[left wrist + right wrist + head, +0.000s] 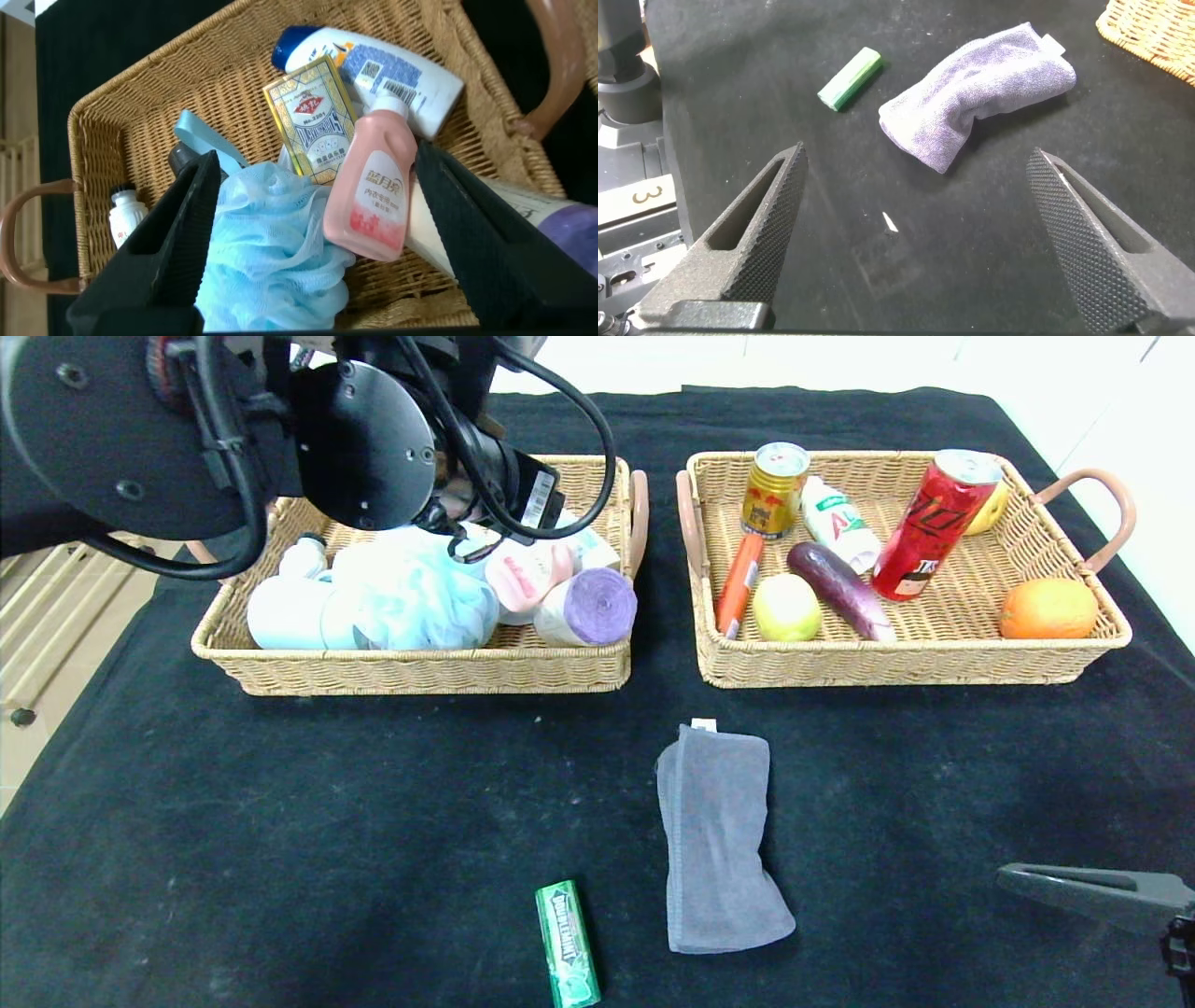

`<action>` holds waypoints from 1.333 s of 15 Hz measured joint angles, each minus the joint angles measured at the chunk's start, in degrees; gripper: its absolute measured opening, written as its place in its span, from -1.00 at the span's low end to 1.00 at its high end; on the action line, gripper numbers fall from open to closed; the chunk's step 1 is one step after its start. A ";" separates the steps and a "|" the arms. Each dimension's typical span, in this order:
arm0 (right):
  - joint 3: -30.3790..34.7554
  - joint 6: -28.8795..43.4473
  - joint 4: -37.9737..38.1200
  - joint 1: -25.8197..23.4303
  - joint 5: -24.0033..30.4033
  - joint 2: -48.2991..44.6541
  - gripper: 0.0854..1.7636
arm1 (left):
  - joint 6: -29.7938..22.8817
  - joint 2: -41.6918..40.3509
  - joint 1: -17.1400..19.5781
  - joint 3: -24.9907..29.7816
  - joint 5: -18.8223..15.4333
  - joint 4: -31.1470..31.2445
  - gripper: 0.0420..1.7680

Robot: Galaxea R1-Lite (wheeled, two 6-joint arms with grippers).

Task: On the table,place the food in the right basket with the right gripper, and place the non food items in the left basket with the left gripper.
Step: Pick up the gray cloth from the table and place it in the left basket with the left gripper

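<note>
The green chewing-gum pack (567,943) and the grey towel (714,840) lie on the black table (280,821) in front of the baskets; both also show in the right wrist view, the pack (850,78) and the towel (976,93). The lemon (786,607) and orange sausage (738,583) lie in the right basket (896,665). The blue pouf (271,252), pink bottle (374,187) and purple-ended bag roll (593,607) lie in the left basket (420,669). My left gripper (316,159) is open above the pouf and pink bottle. My right gripper (917,154) is open and empty over bare cloth at the front right.
The right basket also holds a purple eggplant (840,590), a round orange (1047,609), a red can (934,523), a gold can (773,490) and a white bottle (840,523). The left basket also holds a mint flask (285,611) and a card box (313,117).
</note>
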 joint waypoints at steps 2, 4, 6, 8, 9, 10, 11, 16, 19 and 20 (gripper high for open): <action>0.00 0.00 -0.06 0.00 -0.02 -0.05 0.94 | -5.44 -2.32 -1.58 0.13 0.15 0.02 0.77; -0.02 0.00 0.00 0.00 -0.05 -0.07 0.94 | -13.23 -4.17 -3.06 0.44 0.26 0.46 0.81; 0.02 0.00 0.02 0.13 -0.05 -0.02 0.94 | -21.13 -5.41 -4.29 1.40 0.09 0.82 0.84; 0.07 0.00 0.00 0.27 -0.02 0.00 0.94 | -26.81 -6.67 -6.22 4.79 -0.49 1.02 0.86; 0.09 0.00 -0.01 0.29 -0.02 0.00 0.94 | -28.71 -7.12 -7.63 6.21 -0.57 0.88 0.87; 0.13 0.00 0.00 0.33 -0.05 0.00 0.94 | -30.63 -7.53 -9.34 7.63 -0.57 0.88 0.88; 0.13 -0.83 0.05 0.33 -0.02 -0.02 0.94 | -31.90 -7.75 -10.85 9.12 -0.50 0.96 0.89; 0.18 -2.29 0.49 0.35 -0.02 -0.63 0.94 | -34.97 -7.61 -16.94 15.08 0.30 0.90 0.91; 0.18 -2.34 0.49 0.35 -0.05 -0.73 0.94 | -39.57 -6.34 -19.43 18.14 0.66 0.88 0.92; 0.18 -2.34 0.49 0.35 -0.05 -0.71 0.94 | -40.67 -5.60 -19.96 18.66 1.41 0.88 0.92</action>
